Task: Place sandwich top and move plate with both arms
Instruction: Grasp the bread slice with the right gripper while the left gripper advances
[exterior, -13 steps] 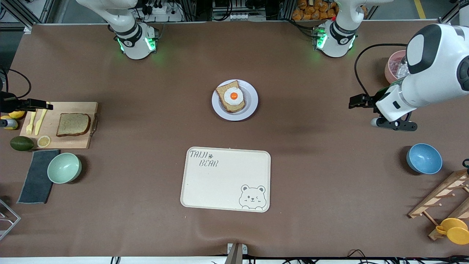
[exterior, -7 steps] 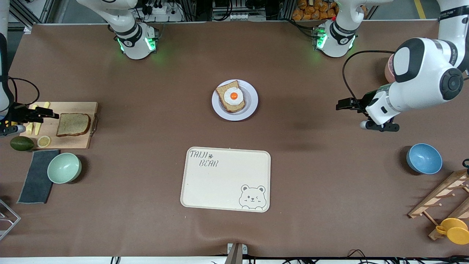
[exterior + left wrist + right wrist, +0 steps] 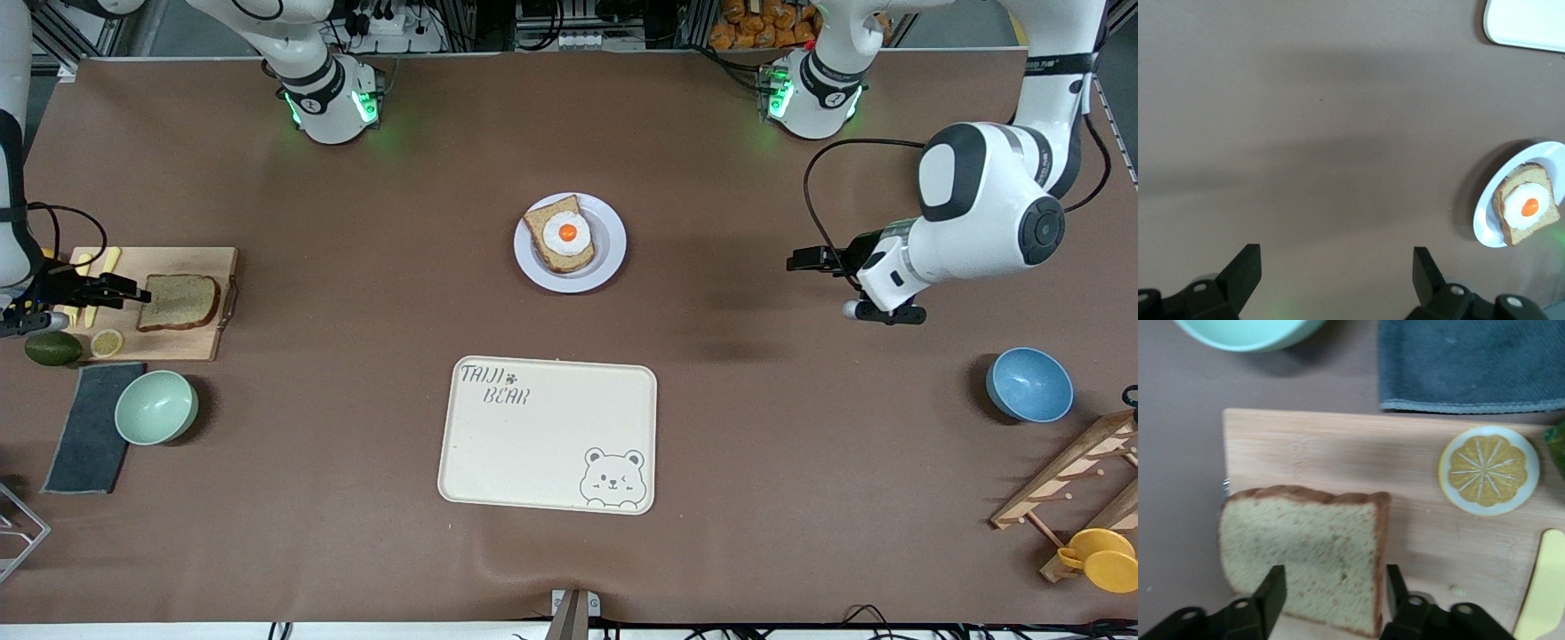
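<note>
Brown sandwich top [image 3: 1305, 553] lies on the board's edge, right gripper [image 3: 1331, 593] fingers descending towards it for pickup; left gripper [image 3: 1337, 273] nears the plate, spread

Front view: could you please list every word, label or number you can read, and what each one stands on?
"TAIJI BEAR": printed in one corner of the cream tray, with a paw mark beside it and a bear drawing in the diagonal corner.
Small marks on the two arm bases: too small to read.
Nothing else is readable.

Two bread slices [image 3: 179, 301], two bowls [image 3: 156, 406], one plate [image 3: 612, 258], one tray [image 3: 547, 435]
</note>
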Controlling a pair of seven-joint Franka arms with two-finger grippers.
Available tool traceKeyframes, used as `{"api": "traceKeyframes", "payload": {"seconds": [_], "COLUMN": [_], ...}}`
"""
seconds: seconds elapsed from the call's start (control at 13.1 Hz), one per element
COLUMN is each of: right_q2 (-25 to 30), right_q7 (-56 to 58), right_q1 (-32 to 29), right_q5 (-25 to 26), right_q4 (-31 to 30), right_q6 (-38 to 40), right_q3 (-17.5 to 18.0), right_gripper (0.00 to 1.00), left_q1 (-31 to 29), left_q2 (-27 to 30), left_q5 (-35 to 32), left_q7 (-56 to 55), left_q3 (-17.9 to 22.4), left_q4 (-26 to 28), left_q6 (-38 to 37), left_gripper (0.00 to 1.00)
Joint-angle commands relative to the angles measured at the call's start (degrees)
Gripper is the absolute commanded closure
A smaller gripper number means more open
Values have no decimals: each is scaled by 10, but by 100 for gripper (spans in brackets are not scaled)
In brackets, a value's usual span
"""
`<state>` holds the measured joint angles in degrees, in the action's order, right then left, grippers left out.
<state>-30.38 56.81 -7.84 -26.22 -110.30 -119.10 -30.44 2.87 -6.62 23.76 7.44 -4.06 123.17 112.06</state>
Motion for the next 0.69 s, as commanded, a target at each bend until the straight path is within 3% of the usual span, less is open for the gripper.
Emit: {"api": "traceKeyframes", "payload": {"seconds": [0.0, 0.38, 0.61], "right_q2": [-25, -33, -43], "right_q7": [13, 12, 20], "right_q1": [-15, -17, -19], "right_q5": [-23, -39, -50], "right_q4": [14, 11, 11], "right_q6": [-13, -11, -13], "right_q3": [2, 2, 2], "right_gripper": [36, 59, 59], "left_q1": [-14, -19, -37], "left_q2": [-23, -85, -111], "left_q5": [33, 130, 202], "left_q7": [47, 152, 228], "left_q3": [-2, -2, -3], "left_q4": [3, 2, 4], "left_q6": [12, 29, 27], "left_gripper": [0, 0, 0]}}
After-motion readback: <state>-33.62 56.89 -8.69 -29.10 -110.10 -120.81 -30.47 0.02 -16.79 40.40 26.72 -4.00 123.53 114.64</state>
